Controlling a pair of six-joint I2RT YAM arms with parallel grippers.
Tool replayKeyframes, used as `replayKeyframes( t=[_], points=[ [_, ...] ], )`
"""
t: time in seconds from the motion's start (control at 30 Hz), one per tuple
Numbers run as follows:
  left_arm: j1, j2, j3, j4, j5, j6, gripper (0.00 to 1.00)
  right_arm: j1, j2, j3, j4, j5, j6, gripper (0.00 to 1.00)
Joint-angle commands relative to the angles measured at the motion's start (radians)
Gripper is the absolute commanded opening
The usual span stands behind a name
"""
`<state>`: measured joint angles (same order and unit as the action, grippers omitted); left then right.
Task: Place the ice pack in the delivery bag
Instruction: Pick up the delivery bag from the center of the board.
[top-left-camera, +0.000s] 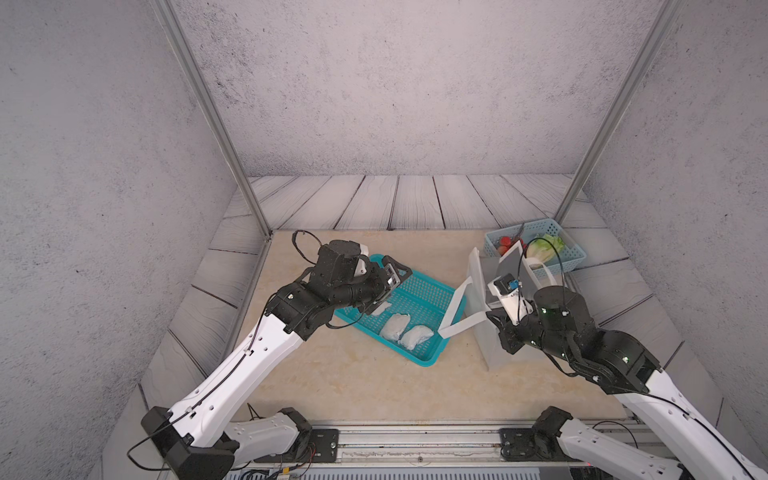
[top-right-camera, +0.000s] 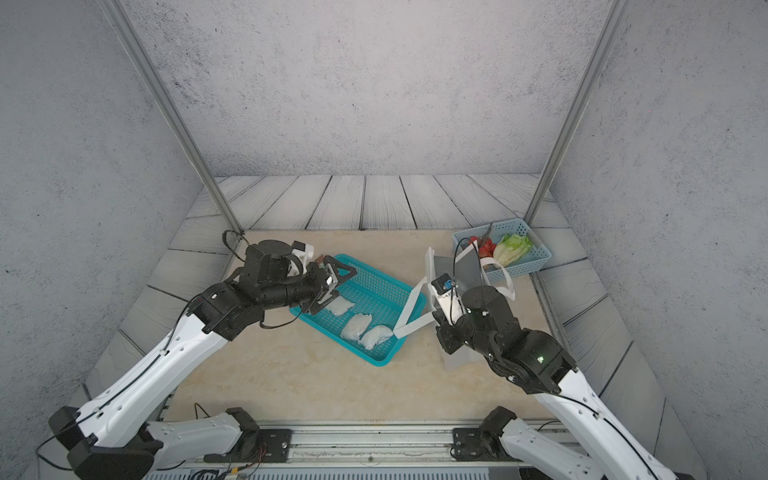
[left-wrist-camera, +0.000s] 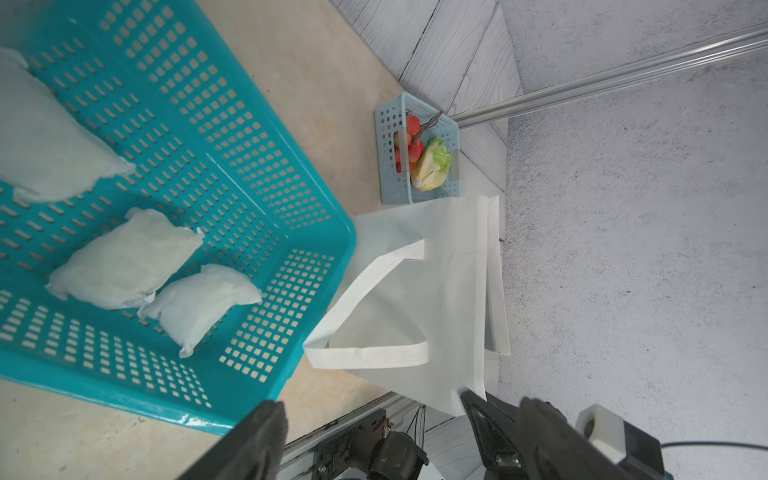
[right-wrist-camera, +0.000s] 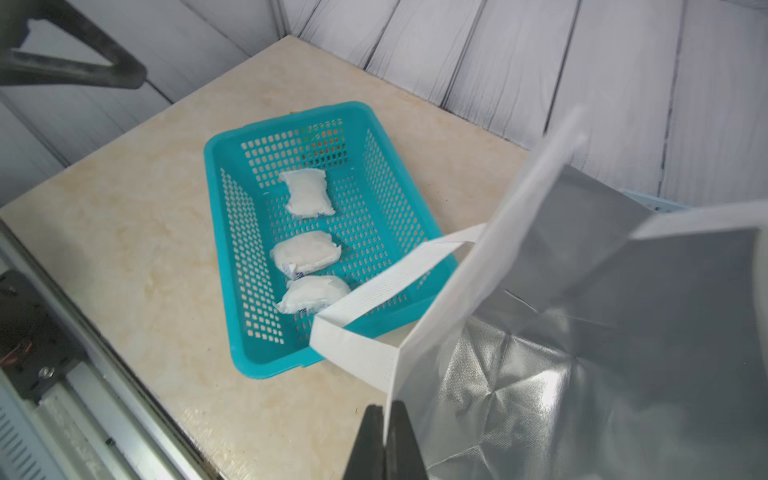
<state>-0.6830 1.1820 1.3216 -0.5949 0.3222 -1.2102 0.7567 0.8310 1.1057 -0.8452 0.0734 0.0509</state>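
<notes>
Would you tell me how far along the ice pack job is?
Done: the right claw is shut on the rim of the delivery bag, holding it open. In hand: the left claw hangs open over the teal basket. Left: all three ice packs lie in it, unpicked.

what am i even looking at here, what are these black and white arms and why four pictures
These are two robot arms mounted at the front of a table, each ending in a two-fingered claw. Two pictures look down from overhead; the other two come from cameras on the arms' wrists. On the table: a teal basket holding three white ice packs, a white delivery bag with silver lining, and a pale blue basket of vegetables. The right claw is shut on the delivery bag's edge. The left claw is open and empty, over the teal basket.
</notes>
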Motion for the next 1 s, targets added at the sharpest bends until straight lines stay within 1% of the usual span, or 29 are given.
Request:
replayKeyframes(
  t=[0.0, 0.13, 0.27, 0.43, 0.57, 0.7, 0.83, 0.93, 0.97],
  points=[
    [-0.019, 0.010, -0.010, -0.013, 0.017, -0.027, 0.93, 0.092, 0.023, -0.019, -0.022, 0.109, 0.003, 0.08],
    [-0.051, 0.056, -0.009, 0.007, 0.011, -0.030, 0.93, 0.194, 0.024, -0.077, 0.039, 0.151, 0.047, 0.09],
    [-0.087, 0.127, 0.018, 0.028, 0.000, -0.012, 0.93, 0.241, 0.046, -0.112, 0.079, 0.154, 0.067, 0.10],
    [-0.130, 0.233, 0.046, 0.062, 0.018, -0.013, 0.92, 0.250, 0.063, -0.126, 0.119, 0.157, 0.058, 0.10],
    [-0.152, 0.332, 0.111, 0.087, 0.023, 0.001, 0.92, 0.251, 0.065, -0.129, 0.124, 0.157, 0.048, 0.10],
    [-0.163, 0.427, 0.160, 0.146, 0.049, -0.004, 0.91, 0.251, 0.057, -0.139, 0.135, 0.149, 0.039, 0.11],
    [-0.182, 0.492, 0.191, 0.169, 0.070, -0.005, 0.85, 0.250, 0.061, -0.136, 0.127, 0.143, 0.036, 0.11],
    [-0.189, 0.536, 0.185, 0.169, 0.091, -0.021, 0.68, 0.250, 0.054, -0.131, 0.127, 0.143, 0.033, 0.12],
    [-0.190, 0.550, 0.181, 0.176, 0.103, -0.024, 0.61, 0.251, 0.051, -0.131, 0.126, 0.142, 0.032, 0.12]
  ],
)
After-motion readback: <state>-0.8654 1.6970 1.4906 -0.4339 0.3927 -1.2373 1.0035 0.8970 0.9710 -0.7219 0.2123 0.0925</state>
